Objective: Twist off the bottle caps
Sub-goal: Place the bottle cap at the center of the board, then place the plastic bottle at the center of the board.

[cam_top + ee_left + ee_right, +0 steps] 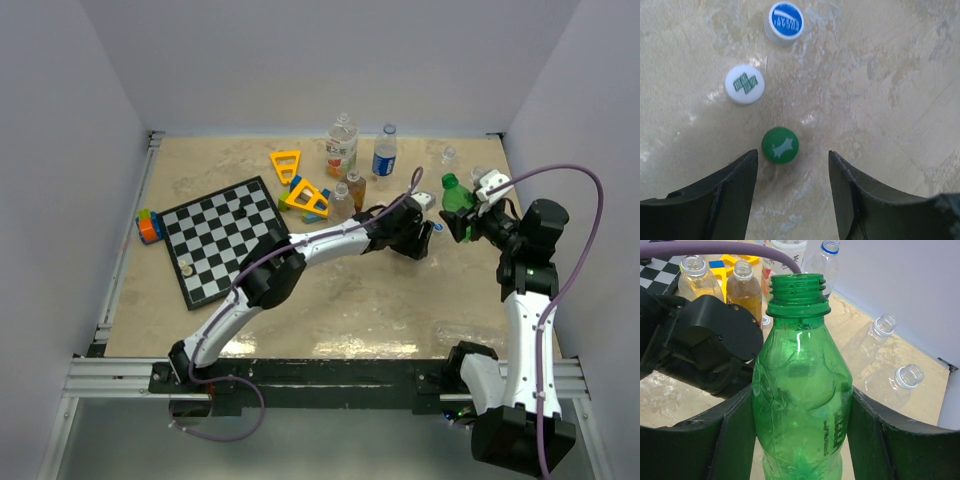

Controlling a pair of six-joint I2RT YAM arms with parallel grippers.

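The left arm [330, 238] stretches forward, fingers [735, 200] spread over three round plastic caps [780, 145]: green, white, blue. Right fingers [690, 450] pinch one open green plastic bottle [800, 405]

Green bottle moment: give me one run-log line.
right gripper: shut on green bottle, neck uncapped | left gripper: open over green cap on table | white cap, blue cap loose beyond it

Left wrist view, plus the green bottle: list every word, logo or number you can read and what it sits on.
Blue cap: white lettering, upside down, too blurred to read.
White cap: green hatched emblem, no words.
Green cap: pale starburst sign, no words.
Green bottle: small print down its side, too small to read.
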